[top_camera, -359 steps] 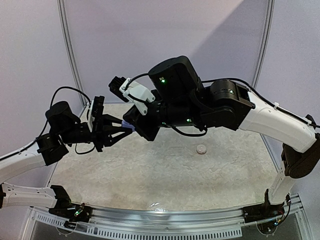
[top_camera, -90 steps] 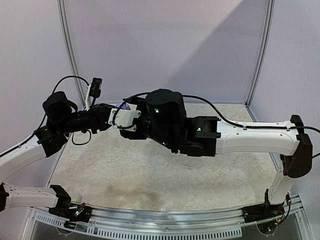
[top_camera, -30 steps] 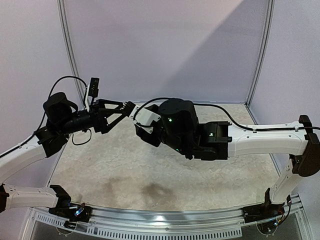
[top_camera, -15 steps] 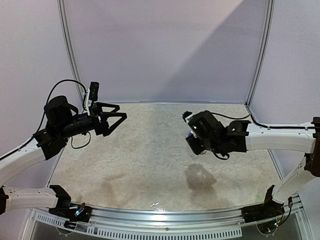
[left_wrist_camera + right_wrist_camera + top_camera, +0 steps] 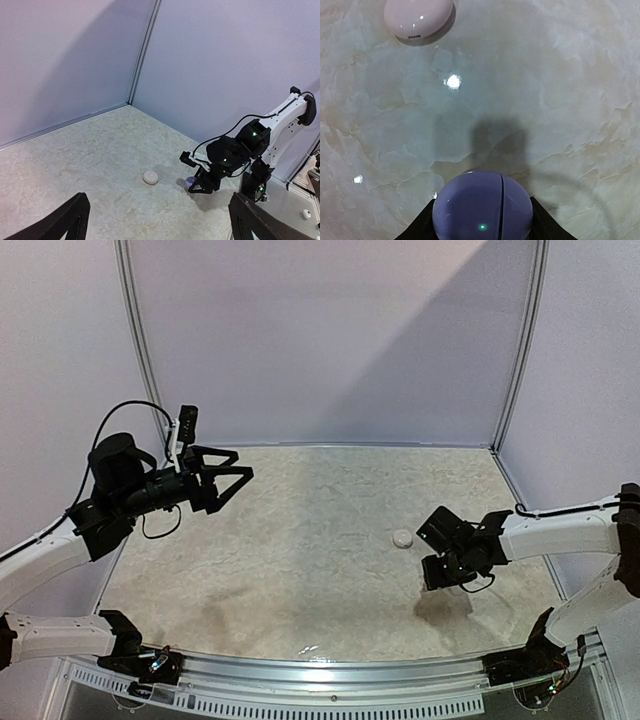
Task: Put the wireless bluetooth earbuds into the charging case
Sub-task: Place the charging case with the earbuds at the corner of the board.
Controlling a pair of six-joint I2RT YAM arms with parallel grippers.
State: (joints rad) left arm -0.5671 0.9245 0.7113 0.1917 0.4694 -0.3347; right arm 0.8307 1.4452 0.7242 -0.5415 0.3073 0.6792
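Observation:
The charging case (image 5: 482,207) is a rounded lavender shell, closed, with a seam down its face and a small green light. My right gripper (image 5: 482,220) is shut on it, one dark finger on each side. That gripper (image 5: 436,575) hangs just above the table at the front right, and the left wrist view shows the case (image 5: 190,182) at its tip. My left gripper (image 5: 243,466) stands wide open and empty, high over the table's left side; its fingers (image 5: 67,220) frame the bottom of the left wrist view. The earbuds are out of view.
A pale whitish pebble-shaped object (image 5: 402,538) lies on the marbled table (image 5: 300,550), a little left of and beyond the right gripper; it also shows as a pebble (image 5: 418,19) and as a pebble (image 5: 150,177). Lavender walls enclose the back and sides.
The right arm has swung from the table's middle to the front right and come down low, the case now in its jaws. The left arm has drawn back slightly and its gripper has opened wide.

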